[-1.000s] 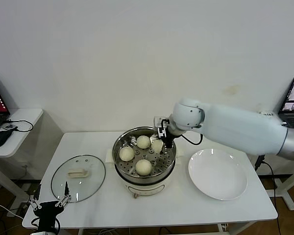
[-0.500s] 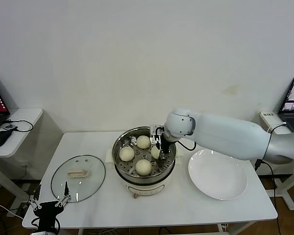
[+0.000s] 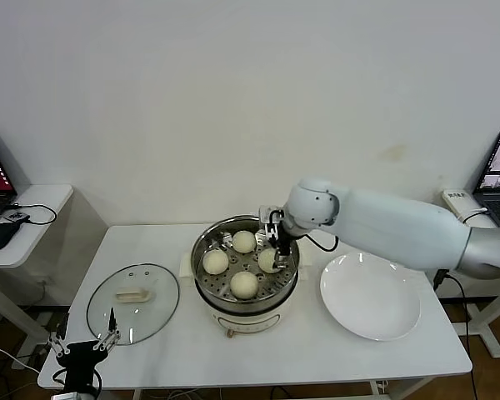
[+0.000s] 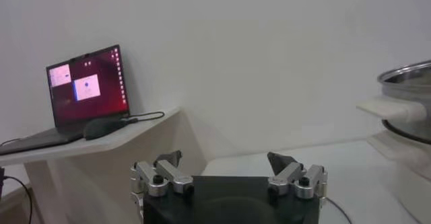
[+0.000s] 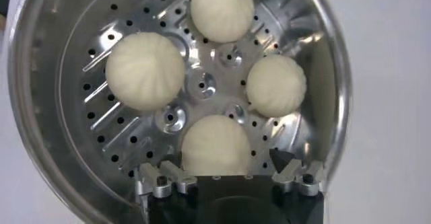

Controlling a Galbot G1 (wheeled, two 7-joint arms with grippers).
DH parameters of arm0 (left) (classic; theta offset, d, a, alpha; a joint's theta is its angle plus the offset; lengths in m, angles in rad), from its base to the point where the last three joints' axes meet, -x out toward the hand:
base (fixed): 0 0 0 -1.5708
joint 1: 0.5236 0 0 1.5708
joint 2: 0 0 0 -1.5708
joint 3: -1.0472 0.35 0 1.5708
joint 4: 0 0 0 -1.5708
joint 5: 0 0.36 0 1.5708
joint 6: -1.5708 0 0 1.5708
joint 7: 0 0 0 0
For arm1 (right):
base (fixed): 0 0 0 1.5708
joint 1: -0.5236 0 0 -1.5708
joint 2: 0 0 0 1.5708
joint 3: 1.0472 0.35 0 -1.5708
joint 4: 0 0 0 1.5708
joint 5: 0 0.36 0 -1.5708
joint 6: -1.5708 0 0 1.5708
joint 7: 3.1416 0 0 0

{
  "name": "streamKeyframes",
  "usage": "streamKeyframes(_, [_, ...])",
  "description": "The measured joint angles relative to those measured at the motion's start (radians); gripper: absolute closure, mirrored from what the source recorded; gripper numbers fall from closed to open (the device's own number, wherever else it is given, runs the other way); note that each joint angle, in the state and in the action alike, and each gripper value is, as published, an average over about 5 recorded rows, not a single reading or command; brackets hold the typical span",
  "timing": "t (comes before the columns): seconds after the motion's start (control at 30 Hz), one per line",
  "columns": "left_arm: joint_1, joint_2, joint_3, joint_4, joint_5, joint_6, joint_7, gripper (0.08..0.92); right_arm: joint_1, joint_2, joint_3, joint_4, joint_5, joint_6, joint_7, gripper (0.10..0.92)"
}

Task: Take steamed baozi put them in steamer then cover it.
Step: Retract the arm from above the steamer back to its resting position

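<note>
The steamer (image 3: pixel 202 250), a shiny steel pot on a white base, stands mid-table with several cream-white baozi on its perforated tray (image 5: pixel 202 84). In the head view they lie at the back (image 3: pixel 244 242), left (image 3: pixel 216 262), front (image 3: pixel 245 285) and right (image 3: pixel 269 260). My right gripper (image 3: pixel 277 237) hovers just over the right-hand baozi (image 5: pixel 215 144), open, its fingers apart on either side of it and clear of it (image 5: pixel 225 161). My left gripper (image 3: pixel 83 343) is parked above the table's front left corner, open and empty (image 4: pixel 224 158).
The round glass lid (image 3: pixel 133 312) with a cream handle (image 3: pixel 133 293) lies flat on the table left of the steamer. A bare white plate (image 3: pixel 371 296) sits to its right. Side desks with laptops (image 4: pixel 84 87) flank the table.
My right gripper dipped into the steamer with a baozi, opened, and rose slightly. That baozi now rests on the tray's right side. The left arm has not moved.
</note>
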Motion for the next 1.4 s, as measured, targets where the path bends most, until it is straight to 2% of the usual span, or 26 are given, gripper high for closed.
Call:
streamKeyframes(0.2, [-0.008, 0.003, -0.001, 0.001, -0.004, 0.001, 0.001, 0.177, -0.010, -0.071, 0.059, 0.075, 0.057, 0.004, 0.059, 0.202])
streamKeyframes(0.37, [-0.019, 0.004, -0.006, 0.011, -0.005, 0.001, 0.003, 0.177, -0.094, -0.159, 0.155, 0.146, 0.118, 0.039, 0.187, 0.203])
streamKeyframes(0.7, [-0.046, 0.012, -0.021, 0.048, 0.033, -0.005, 0.007, 0.177, -0.591, -0.283, 0.601, 0.294, 0.134, 0.235, 0.496, 0.203])
streamKeyframes(0.97, [-0.063, 0.035, -0.045, 0.125, 0.229, -0.052, 0.001, 0.177, -1.093, -0.206, 1.076, 0.389, 0.059, 0.437, 0.631, 0.203])
streamKeyframes(1.4, [-0.060, 0.125, -0.095, 0.241, 0.890, -0.130, -0.052, 0.177, -1.663, -0.012, 1.672, 0.494, 0.022, 0.709, 0.730, 0.202])
